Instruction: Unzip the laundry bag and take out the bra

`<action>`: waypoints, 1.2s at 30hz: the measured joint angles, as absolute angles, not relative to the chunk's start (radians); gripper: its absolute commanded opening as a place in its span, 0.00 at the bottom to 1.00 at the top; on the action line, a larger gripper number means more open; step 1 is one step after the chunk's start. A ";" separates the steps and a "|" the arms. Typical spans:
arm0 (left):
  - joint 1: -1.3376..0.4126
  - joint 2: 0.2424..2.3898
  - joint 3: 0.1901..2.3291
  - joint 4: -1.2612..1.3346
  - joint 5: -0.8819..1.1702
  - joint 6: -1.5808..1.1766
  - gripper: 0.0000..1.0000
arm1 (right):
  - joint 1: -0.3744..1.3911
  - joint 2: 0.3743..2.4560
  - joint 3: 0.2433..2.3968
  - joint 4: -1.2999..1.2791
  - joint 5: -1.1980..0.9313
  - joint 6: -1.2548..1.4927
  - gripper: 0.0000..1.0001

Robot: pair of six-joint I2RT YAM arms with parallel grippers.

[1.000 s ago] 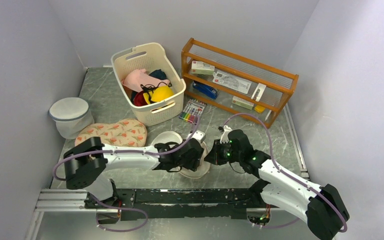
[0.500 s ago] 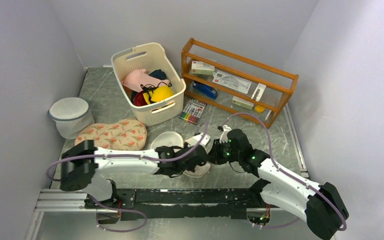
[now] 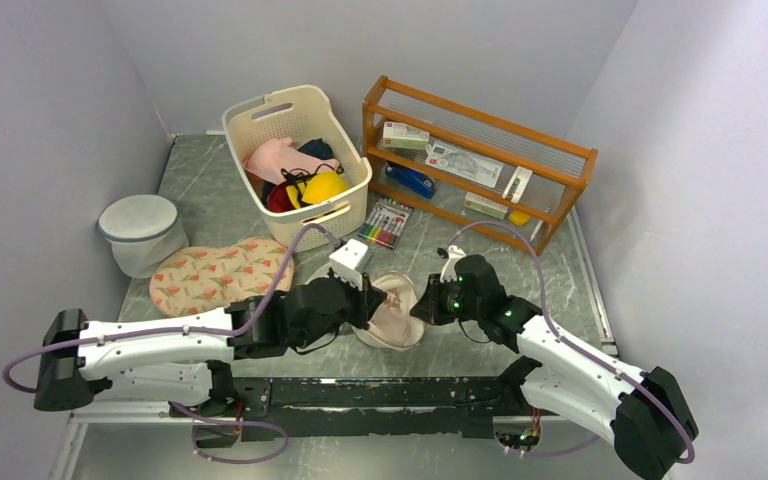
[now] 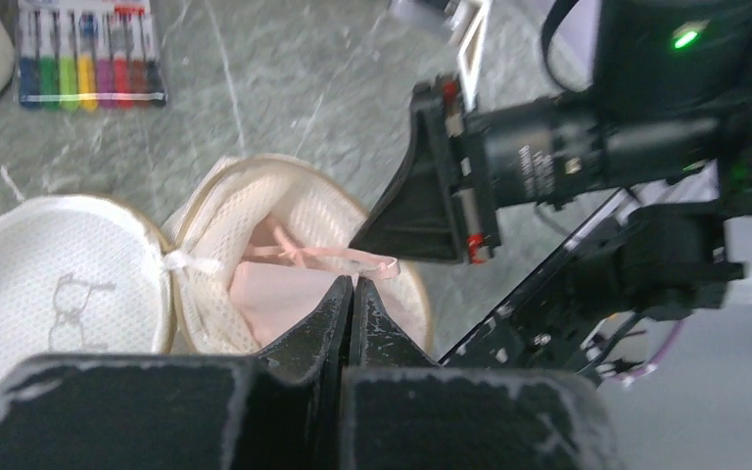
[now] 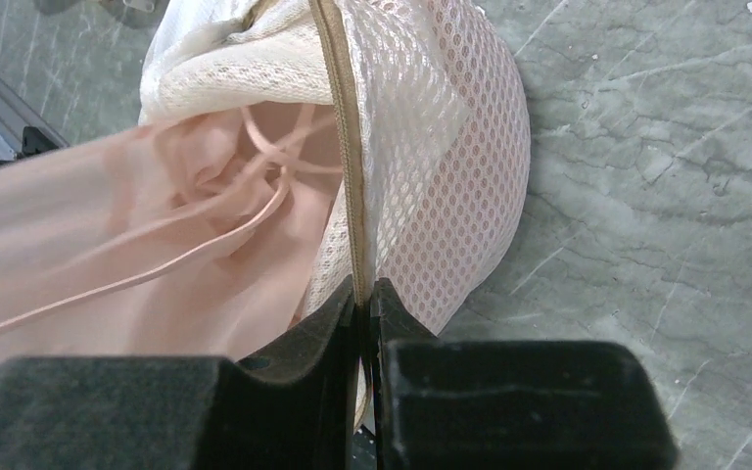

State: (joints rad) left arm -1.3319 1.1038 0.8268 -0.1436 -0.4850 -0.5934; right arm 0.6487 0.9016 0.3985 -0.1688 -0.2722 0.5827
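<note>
The laundry bag [image 3: 400, 328], cream mesh, lies unzipped in front of the arms, its flat lid [image 4: 49, 294] folded open to the left. The pale pink bra [image 3: 392, 292] shows in the opening, its fabric [image 5: 157, 255] stretched upward out of the bag. My left gripper [image 3: 368, 300] is above the bag's left side, jaws shut, with the thin pink bra strap [image 4: 372, 262] right at their tips [image 4: 352, 282]. My right gripper [image 3: 422, 306] is shut on the bag's zip rim [image 5: 348, 196] at the right side [image 5: 362, 286].
A cream basket [image 3: 260, 105] of clothes stands behind, a wooden rack [image 3: 480, 160] to its right, a marker pack [image 3: 384, 222] between them. A white round mesh bag [image 3: 140, 232] and a floral cushion [image 3: 222, 268] lie at the left. A black rail [image 3: 360, 392] edges the near side.
My left gripper has shut and its arm has lifted; the bag's opening now faces up with pink bra pulled upward. The right arm has held still.
</note>
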 measured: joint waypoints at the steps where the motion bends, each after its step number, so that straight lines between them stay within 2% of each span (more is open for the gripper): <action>1: -1.330 1.081 0.814 -0.111 -0.484 -0.588 0.07 | 0.649 0.900 0.398 -0.170 -0.270 0.583 0.08; 8: -1.281 1.031 0.803 0.044 -0.432 -0.556 0.07 | 0.649 0.901 0.402 -0.186 -0.253 0.582 0.09; 16: -1.213 1.031 0.866 0.115 -0.275 -0.542 0.07 | 0.649 0.901 0.427 -0.204 -0.218 0.565 0.09; 26: -1.208 1.041 1.077 0.122 -0.078 -0.385 0.07 | 0.649 0.906 0.427 -0.209 -0.201 0.560 0.09; 36: -1.208 0.978 1.143 0.090 -0.060 -0.261 0.07 | 0.649 0.909 0.427 -0.210 -0.193 0.559 0.09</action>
State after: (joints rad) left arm -1.2076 0.9783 1.1435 0.0898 -0.0601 -0.2611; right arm 0.6495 0.9092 0.4267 -0.2104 -0.1932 0.5587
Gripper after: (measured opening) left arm 0.076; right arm 0.094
